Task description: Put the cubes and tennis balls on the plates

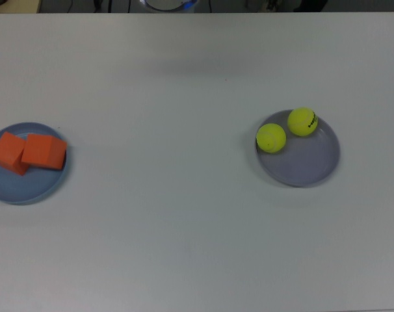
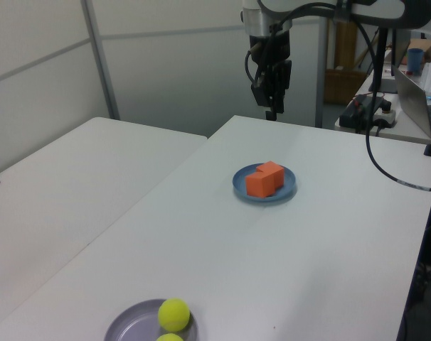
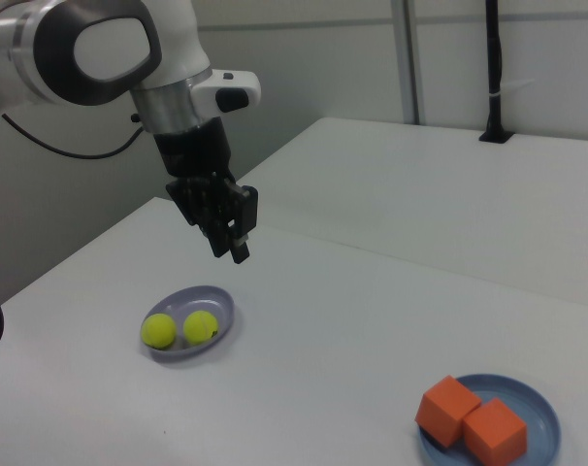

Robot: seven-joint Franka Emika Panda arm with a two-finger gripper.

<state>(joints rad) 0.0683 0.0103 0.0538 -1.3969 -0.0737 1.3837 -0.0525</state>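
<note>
Two orange cubes lie touching on the light blue plate at the top view's left. Both tennis balls rest on the lavender plate at the top view's right, along its upper left rim. My gripper hangs high over the table beyond the blue plate in the left view, holding nothing. In the right view the gripper is well above and nearer the camera than the lavender plate. It is out of the top view.
A second white table adjoins on the left view's left. A side desk with a laptop and cables stands at the left view's far right. A black pole rises from the far table in the right view.
</note>
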